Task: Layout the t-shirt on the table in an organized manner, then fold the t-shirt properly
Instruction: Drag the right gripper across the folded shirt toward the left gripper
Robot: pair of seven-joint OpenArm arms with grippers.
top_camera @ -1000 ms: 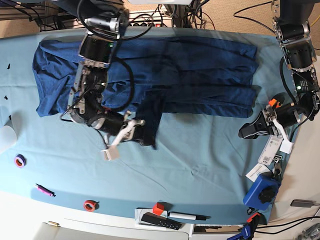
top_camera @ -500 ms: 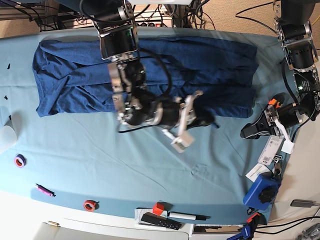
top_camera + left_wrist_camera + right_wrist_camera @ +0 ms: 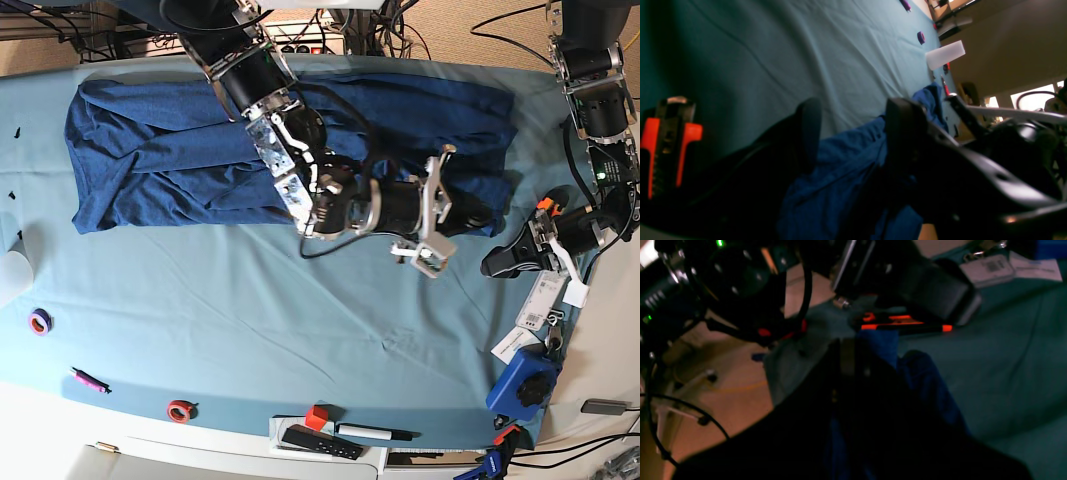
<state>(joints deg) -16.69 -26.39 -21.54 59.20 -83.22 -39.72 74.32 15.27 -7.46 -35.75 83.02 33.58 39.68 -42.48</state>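
Gripper: the left gripper [image 3: 853, 133] fills the lower frame, its two dark fingers [image 3: 810, 123] standing wide apart.
Shirt: the blue t-shirt [image 3: 840, 166] lies beyond and between them, on the table [image 3: 780, 56].
Clamp: an orange-and-black clamp [image 3: 670, 140] sits at the left edge.
Far end: a white tube [image 3: 945, 55] and a purple ring [image 3: 921, 37].
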